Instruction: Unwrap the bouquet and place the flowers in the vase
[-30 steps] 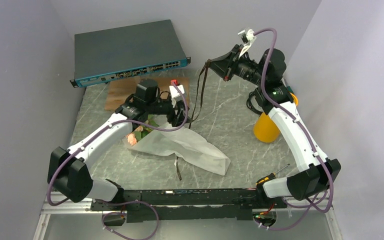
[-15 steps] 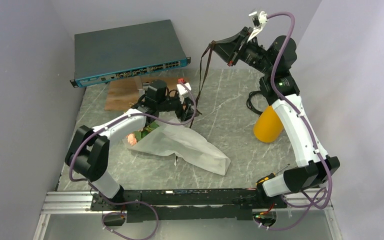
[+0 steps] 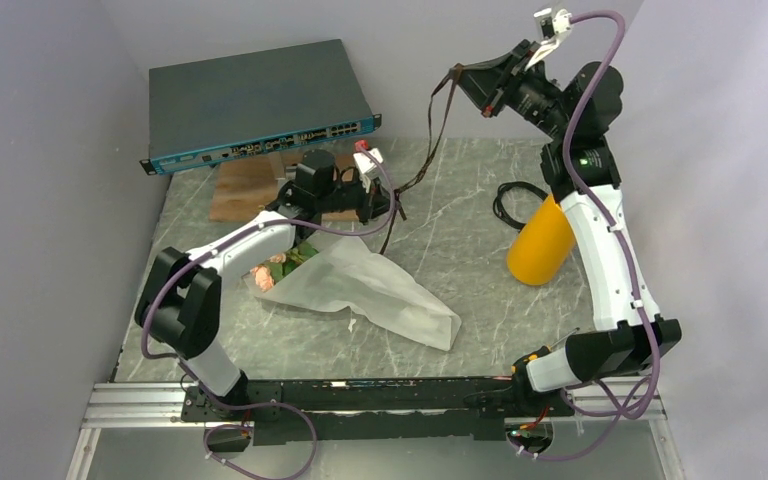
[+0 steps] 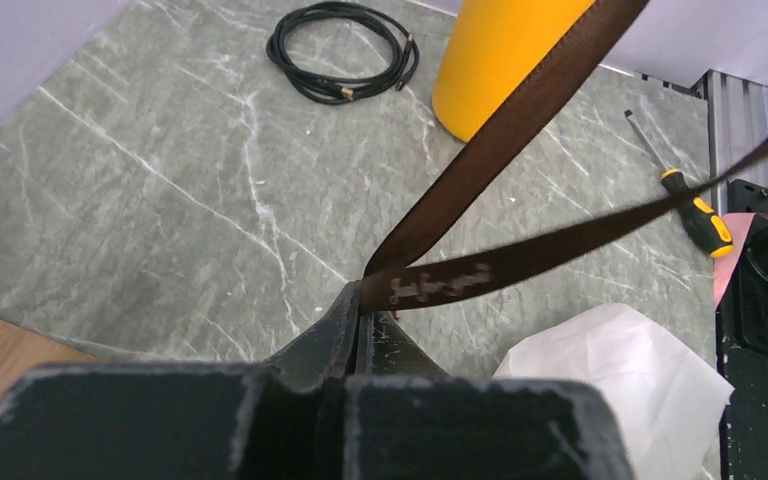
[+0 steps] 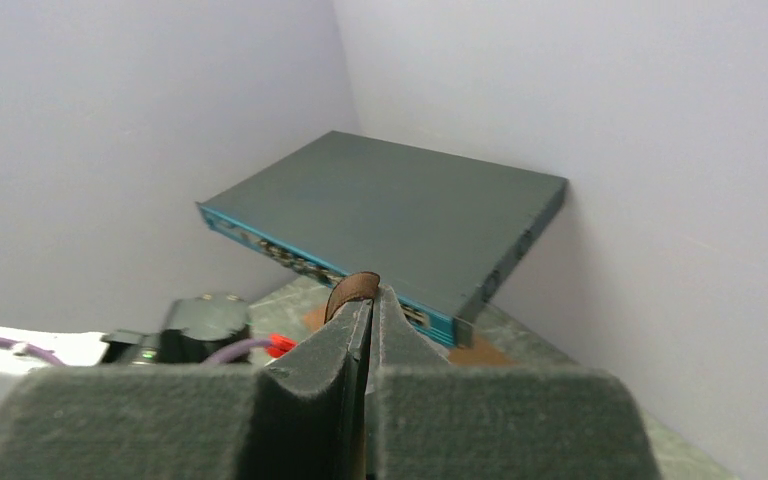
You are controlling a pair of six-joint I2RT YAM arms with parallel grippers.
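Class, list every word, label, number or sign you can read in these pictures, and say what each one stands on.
"Just for you": white cursive lettering on the brown ribbon; it is blurred, so this reading is not certain.
Markings on the blue front panel of the network switch: too small to read.
No other text shows.

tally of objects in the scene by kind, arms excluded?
vase: 1
bouquet: 1
ribbon: 1 (the stray bit by the bouquet may be separate)
cable: 1
screwdriver: 1
switch: 1
board: 1
Total: 7
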